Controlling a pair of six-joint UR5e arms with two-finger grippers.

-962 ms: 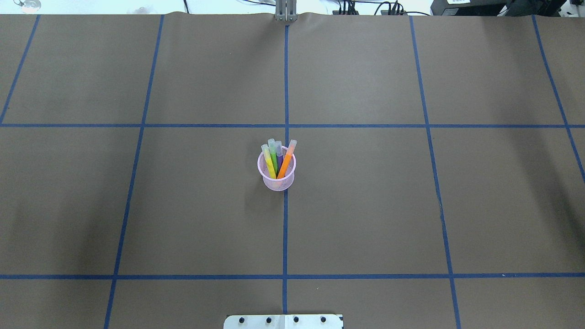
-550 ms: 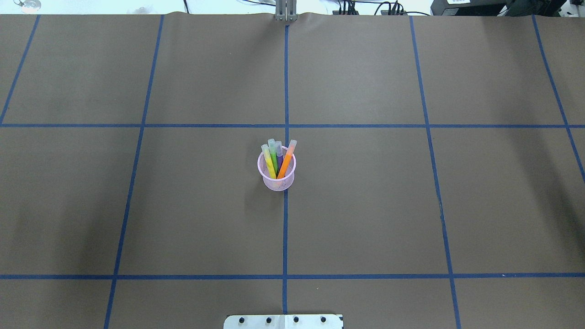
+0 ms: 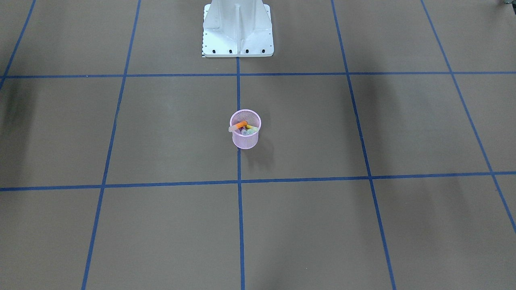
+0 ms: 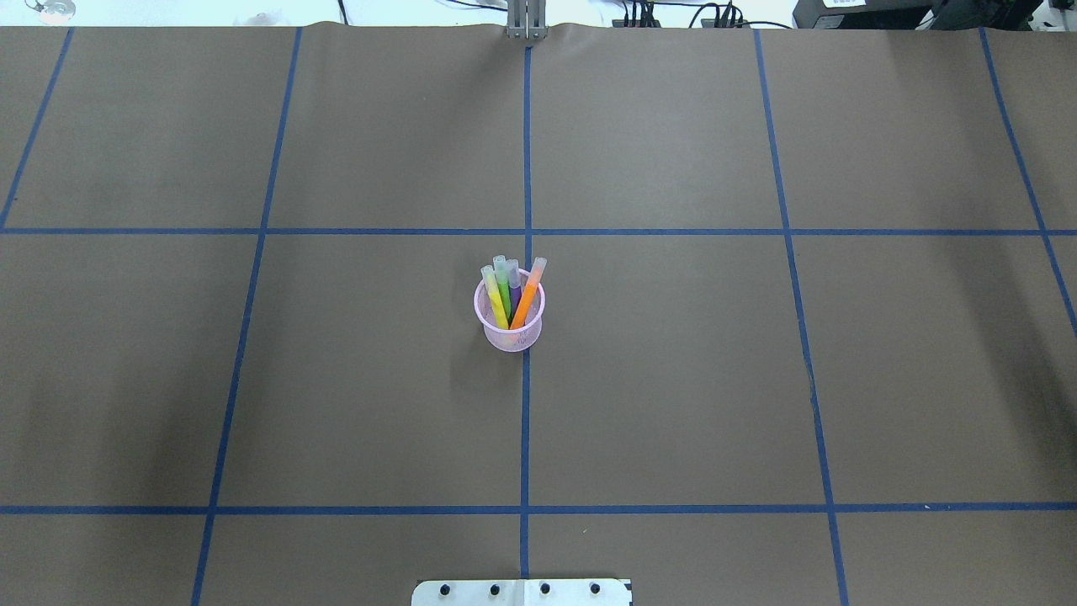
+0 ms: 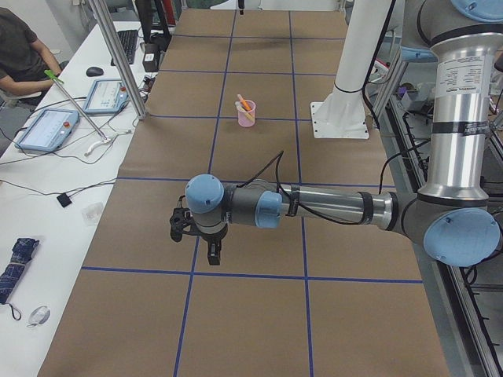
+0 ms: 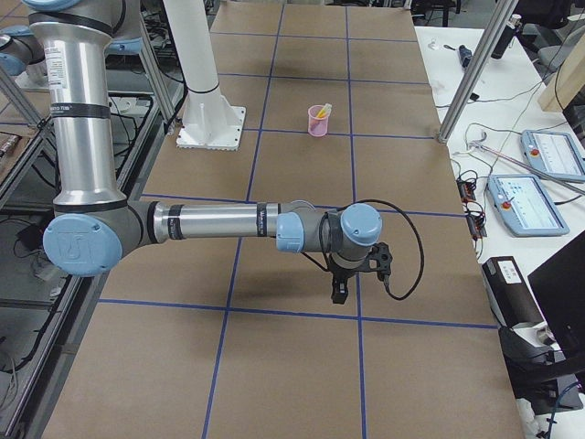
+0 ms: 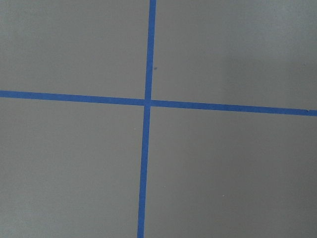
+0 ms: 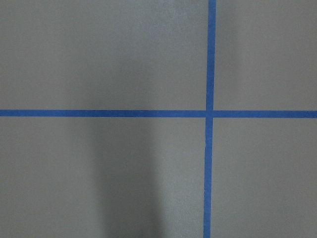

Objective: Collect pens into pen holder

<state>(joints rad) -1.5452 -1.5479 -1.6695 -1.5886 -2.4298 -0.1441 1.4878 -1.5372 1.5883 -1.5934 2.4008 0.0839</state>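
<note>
The pink wire-mesh pen holder (image 4: 511, 335) stands upright at the table's middle; it also shows in the front view (image 3: 245, 140) and both side views (image 5: 247, 118) (image 6: 318, 123). Inside it stand the yellow pen (image 4: 496, 305), green pen (image 4: 503, 290), purple pen (image 4: 514, 291) and orange pen (image 4: 526, 299), caps up. My left gripper (image 5: 212, 251) shows only in the left side view, far from the cup, pointing down over the table; I cannot tell if it is open. My right gripper (image 6: 340, 291) shows in both side views, likewise far away; I cannot tell its state.
Blue tape lines (image 4: 526, 421) divide the brown table cover into squares. The robot's white base (image 3: 238, 28) stands at the table's near edge. A side desk with tablets (image 5: 47, 129) and a metal post (image 5: 118, 55) flank the table. A person (image 5: 20, 55) sits there.
</note>
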